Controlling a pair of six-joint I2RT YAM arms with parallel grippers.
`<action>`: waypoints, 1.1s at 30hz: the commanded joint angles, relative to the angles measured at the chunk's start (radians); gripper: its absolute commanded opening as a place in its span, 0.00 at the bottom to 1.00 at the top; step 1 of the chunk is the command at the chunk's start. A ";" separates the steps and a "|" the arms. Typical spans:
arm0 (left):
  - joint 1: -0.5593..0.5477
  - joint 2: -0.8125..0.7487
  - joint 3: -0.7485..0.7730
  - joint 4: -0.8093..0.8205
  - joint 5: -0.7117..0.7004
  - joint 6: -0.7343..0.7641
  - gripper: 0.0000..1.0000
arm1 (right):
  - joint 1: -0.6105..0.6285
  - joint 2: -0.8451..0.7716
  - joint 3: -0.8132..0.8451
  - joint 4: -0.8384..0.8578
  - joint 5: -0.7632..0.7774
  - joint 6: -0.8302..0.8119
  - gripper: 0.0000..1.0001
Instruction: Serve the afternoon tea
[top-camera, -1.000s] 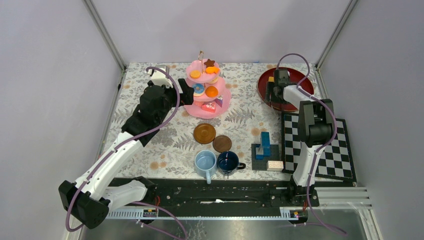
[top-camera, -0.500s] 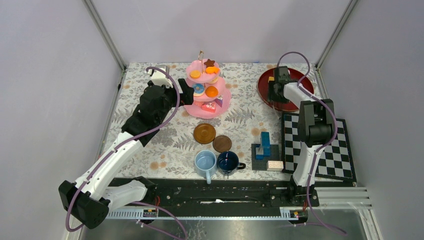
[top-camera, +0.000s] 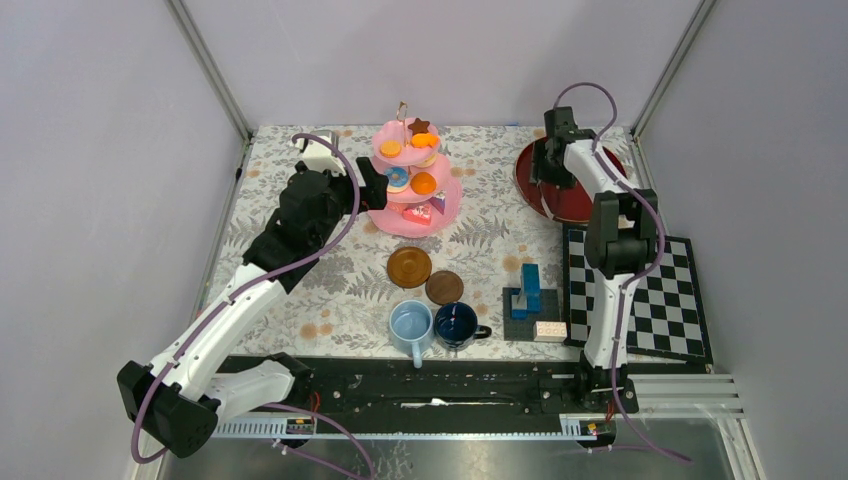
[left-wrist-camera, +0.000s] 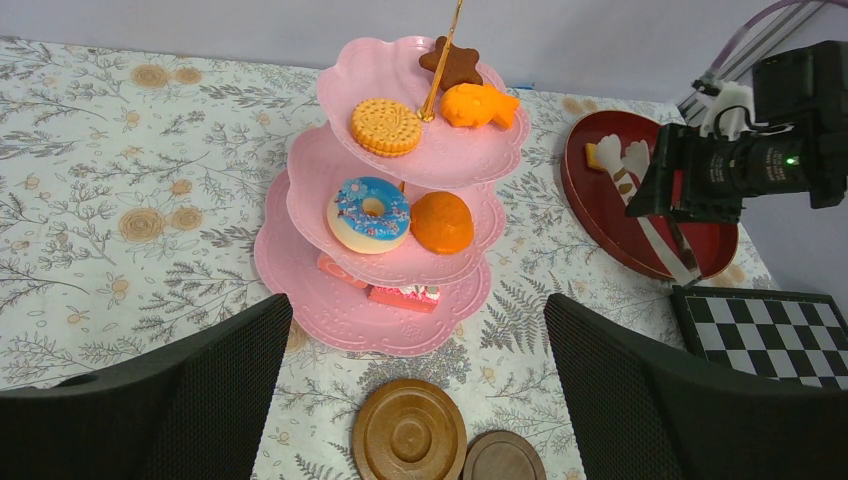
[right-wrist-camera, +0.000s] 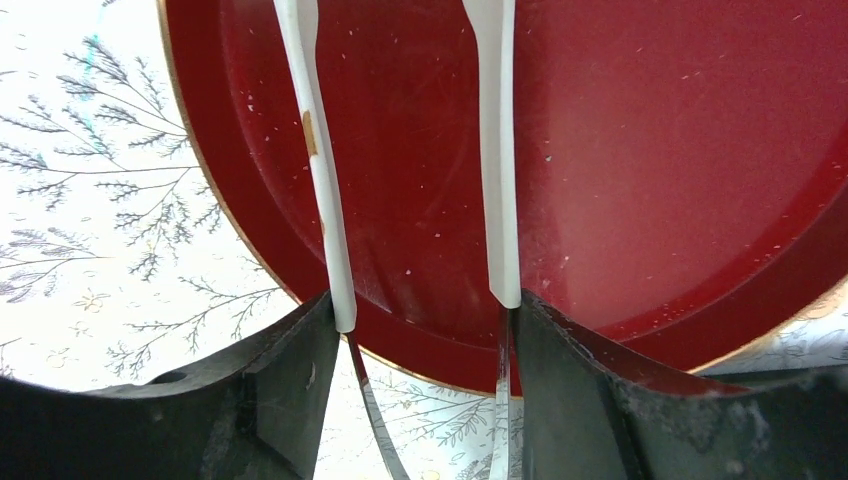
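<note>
From above, we see the left gripper (top-camera: 372, 188) just beside the pink three-tier stand (top-camera: 398, 226), which rises directly ahead of its jaws. The larger brown saucer (top-camera: 409, 266), the smaller brown saucer (top-camera: 444, 287), the light-blue mug (top-camera: 410, 325) and the dark-blue mug (top-camera: 456, 324) lie well behind those jaws, towards the arm bases. The right gripper (top-camera: 544, 180) hangs over the left part of a red round tray (top-camera: 585, 205), well apart from the stand, and from here we cannot tell how its jaws are set. Through the left wrist camera, the black fingers (left-wrist-camera: 150, 400) are spread wide with nothing between them. The stand sits ahead of the gap, centred and touching neither finger. It carries a blue-iced doughnut (left-wrist-camera: 369, 213) and an orange bun (left-wrist-camera: 442, 221) on the middle tier, and a round biscuit (left-wrist-camera: 386, 126), a brown star cookie (left-wrist-camera: 457, 62) and an orange fish (left-wrist-camera: 480, 104) on top. The larger saucer lies low in the gap, nearer than the stand. Through the right wrist camera, the dark fingers (right-wrist-camera: 250, 400) stand part-way apart over the tray's rim. The two white-tipped arms of a pair of tongs run side by side through the gap, one along each finger's inner face, with bare tray between them. We cannot tell whether the jaws press on them.
</note>
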 joint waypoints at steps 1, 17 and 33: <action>0.000 -0.008 -0.007 0.052 0.013 -0.004 0.99 | 0.002 0.055 0.106 -0.126 -0.023 0.059 0.68; 0.000 -0.011 -0.008 0.051 0.009 -0.003 0.99 | 0.028 0.253 0.418 -0.300 0.047 0.090 0.69; 0.000 -0.016 -0.007 0.051 0.006 -0.003 0.99 | 0.053 0.395 0.623 -0.431 0.150 0.095 0.65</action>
